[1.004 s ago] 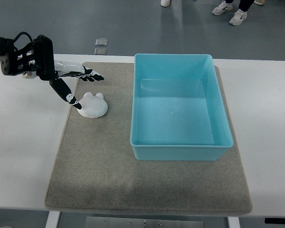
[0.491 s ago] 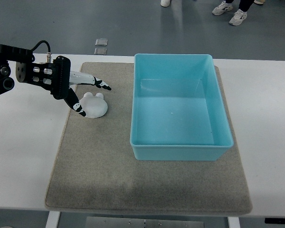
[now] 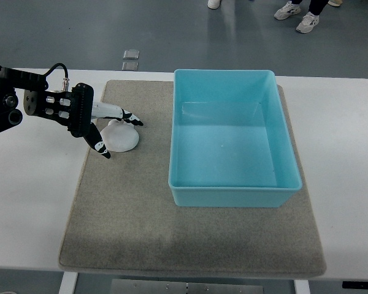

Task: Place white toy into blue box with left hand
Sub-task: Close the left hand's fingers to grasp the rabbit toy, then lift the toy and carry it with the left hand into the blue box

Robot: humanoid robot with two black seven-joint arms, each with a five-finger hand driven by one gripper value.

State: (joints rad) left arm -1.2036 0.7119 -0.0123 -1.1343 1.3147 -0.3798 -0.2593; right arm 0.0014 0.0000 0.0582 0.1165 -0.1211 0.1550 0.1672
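One arm in view: left hand comes in from the left edge, fingers spread open around the white toy w/o closing on it, thumb low at the toy's near-left side, other fingers over its far edge. Toy sits on the grey mat, left of the blue box, apart from it. Box is open-topped, on the same mat on the white worktop. Shoes of ppl show on the floor at top.
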